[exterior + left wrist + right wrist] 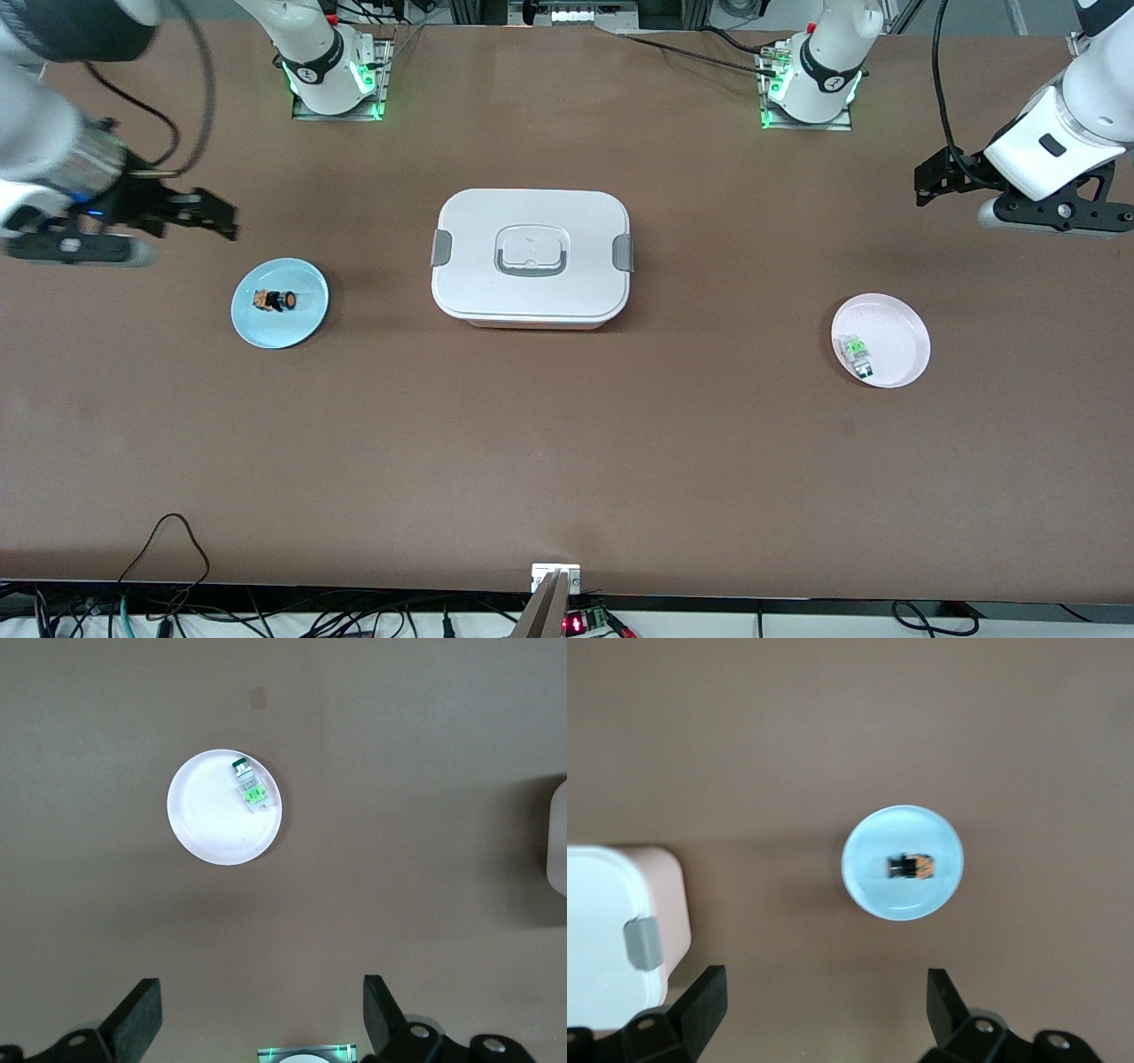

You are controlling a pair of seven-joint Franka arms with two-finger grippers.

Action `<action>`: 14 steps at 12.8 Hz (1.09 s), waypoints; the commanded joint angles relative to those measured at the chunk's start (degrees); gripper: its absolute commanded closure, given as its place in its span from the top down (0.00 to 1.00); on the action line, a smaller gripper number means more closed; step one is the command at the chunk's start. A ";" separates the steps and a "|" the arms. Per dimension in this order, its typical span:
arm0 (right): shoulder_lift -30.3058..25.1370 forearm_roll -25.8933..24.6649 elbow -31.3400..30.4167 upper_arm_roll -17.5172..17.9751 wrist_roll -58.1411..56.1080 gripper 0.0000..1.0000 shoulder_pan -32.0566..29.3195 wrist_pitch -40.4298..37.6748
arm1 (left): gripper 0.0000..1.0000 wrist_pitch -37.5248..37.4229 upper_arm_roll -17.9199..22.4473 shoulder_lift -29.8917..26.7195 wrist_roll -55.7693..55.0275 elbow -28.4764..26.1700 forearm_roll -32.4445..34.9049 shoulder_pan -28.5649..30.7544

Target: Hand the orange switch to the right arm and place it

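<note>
While both claws, left (926, 184) and right (217, 215), hang spread over the tabletop's (567, 461) ends, the stubby black orange-tipped switch (275, 300) lies sideways on a pale-blue round plate (306, 319).

A clear-and-green component (249, 787) lies near the rim of a white plate (213, 828) on the brown table (425, 771).

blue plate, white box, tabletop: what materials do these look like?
Blue plate: likely plastic, glossy; it shows a soft sheen under the orange switch. White box: looks like moulded matte plastic, with rounded corners and grey clip latches. Tabletop: brown and matte, maybe laminate or a mat; cannot tell.
</note>
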 commanded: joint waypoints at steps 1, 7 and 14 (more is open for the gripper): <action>0.40 -0.64 6.72 -4.25 -3.64 1.00 0.28 -5.51 | 1.00 -0.43 -0.05 0.87 0.32 1.62 -0.72 0.11; -1.00 -7.14 6.49 -5.49 -7.97 1.00 0.18 -7.11 | 1.00 -0.43 -0.05 0.87 0.41 1.71 -0.72 0.20; -5.12 -2.67 1.83 -6.98 -8.06 1.00 0.18 -5.53 | 1.00 -0.43 0.04 0.87 0.49 1.62 -0.55 0.38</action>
